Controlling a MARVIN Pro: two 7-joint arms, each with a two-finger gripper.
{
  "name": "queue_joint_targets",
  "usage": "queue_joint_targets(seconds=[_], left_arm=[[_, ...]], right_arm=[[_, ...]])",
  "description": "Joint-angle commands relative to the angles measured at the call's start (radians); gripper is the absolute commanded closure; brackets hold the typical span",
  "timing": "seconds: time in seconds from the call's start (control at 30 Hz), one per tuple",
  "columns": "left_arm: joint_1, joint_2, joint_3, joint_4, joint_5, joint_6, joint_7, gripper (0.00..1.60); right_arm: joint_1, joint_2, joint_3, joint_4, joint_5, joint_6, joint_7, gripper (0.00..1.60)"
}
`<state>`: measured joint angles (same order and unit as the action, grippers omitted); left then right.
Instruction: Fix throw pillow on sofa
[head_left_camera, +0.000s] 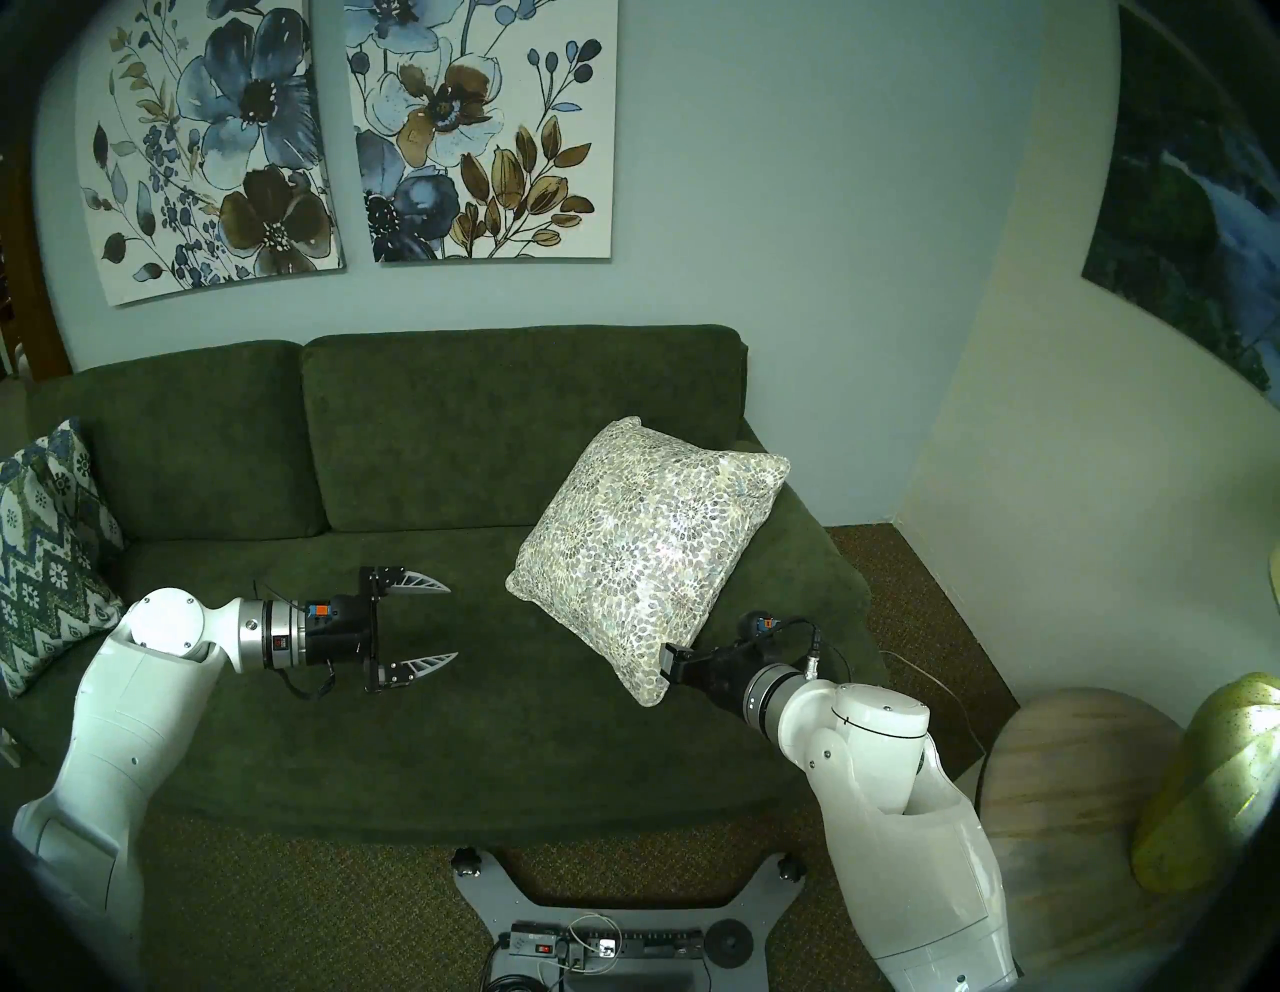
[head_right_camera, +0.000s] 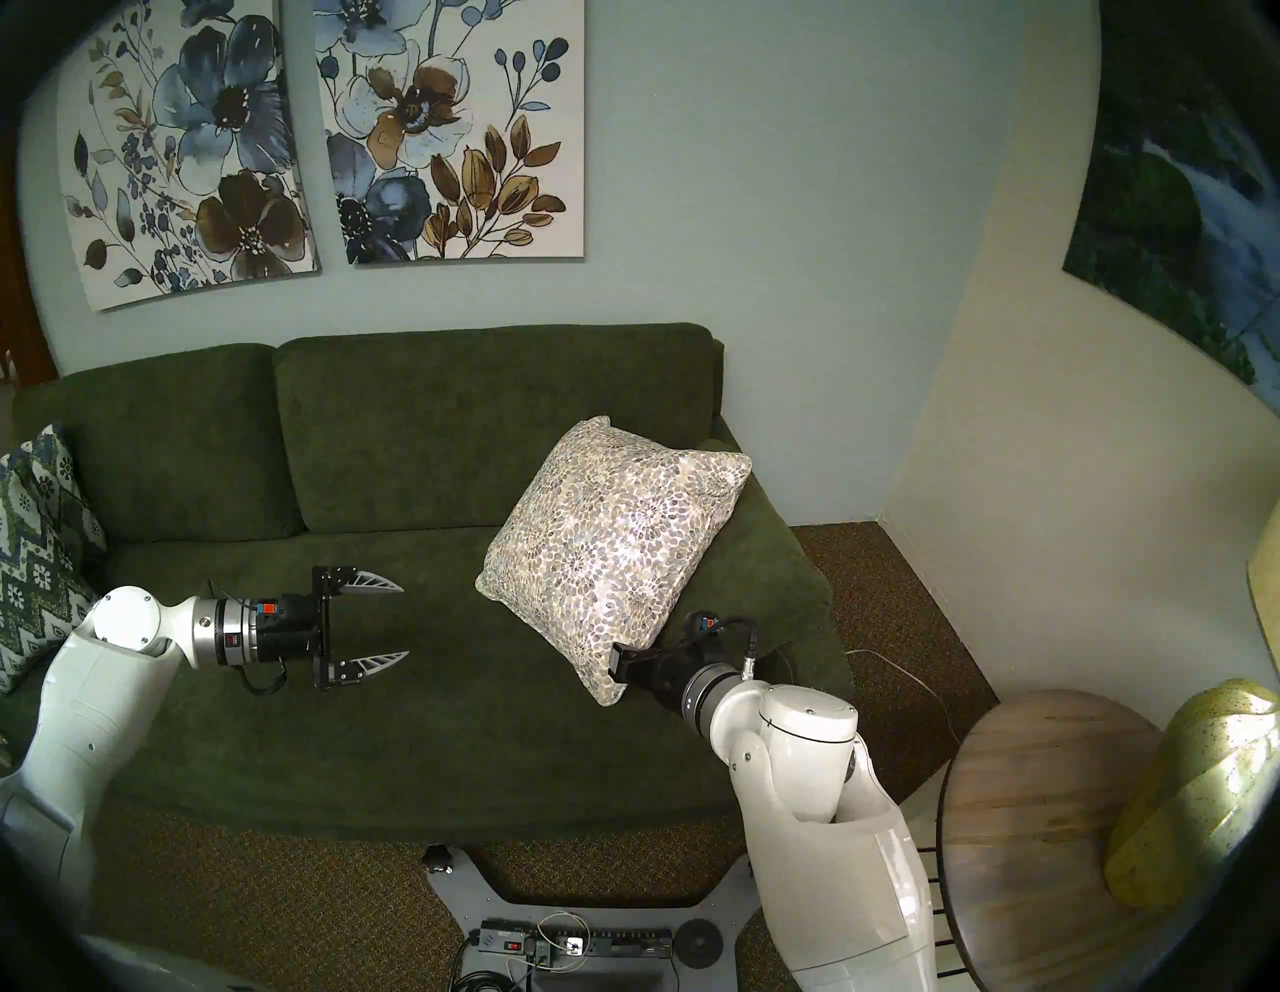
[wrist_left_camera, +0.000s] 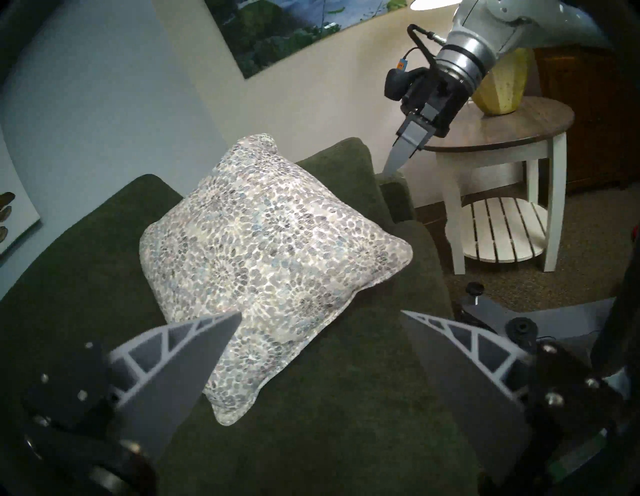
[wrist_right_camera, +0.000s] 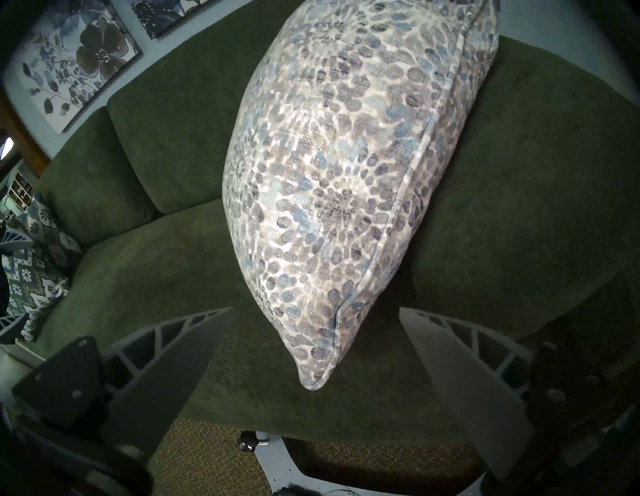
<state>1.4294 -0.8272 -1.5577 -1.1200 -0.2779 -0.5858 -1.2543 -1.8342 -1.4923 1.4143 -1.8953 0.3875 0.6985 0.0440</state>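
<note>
The cream-and-grey pebble-print throw pillow (head_left_camera: 644, 554) (head_right_camera: 609, 547) (wrist_left_camera: 270, 249) (wrist_right_camera: 346, 173) stands tilted on one corner at the right end of the dark green sofa (head_left_camera: 450, 443). It leans against the sofa's right arm. My left gripper (head_left_camera: 454, 622) (head_right_camera: 406, 621) (wrist_left_camera: 321, 312) hovers open over the middle of the seat, pointing right at the pillow and a short way off it. My right gripper (wrist_right_camera: 316, 308) is open at the pillow's near corner, which lies between its fingers without visible contact. The pillow hides one of those fingers in both head views.
A blue-green zigzag pillow (head_left_camera: 48, 554) rests at the sofa's left end. A round wooden side table (head_left_camera: 1080, 831) with a yellow-green lamp base (head_left_camera: 1212, 783) stands close to my right arm. My base plate with a power strip (head_left_camera: 609, 942) sits on the carpet before the sofa.
</note>
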Motion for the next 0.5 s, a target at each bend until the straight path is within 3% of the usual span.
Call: queue_joint_targets(seconds=[0.0,0.47], left_arm=[[-0.112,-0.002,0.026,0.056,-0.015,-0.043,-0.055,0.0],[-0.205,0.027,0.159,0.162,-0.057,-0.129,-0.022,0.0]], right_arm=[[0.091,-0.009,-0.022,0.059,-0.012,0.003,0.001,0.0],[0.232,-0.05,-0.026,0.261,-0.026,-0.009,-0.013,0.0]])
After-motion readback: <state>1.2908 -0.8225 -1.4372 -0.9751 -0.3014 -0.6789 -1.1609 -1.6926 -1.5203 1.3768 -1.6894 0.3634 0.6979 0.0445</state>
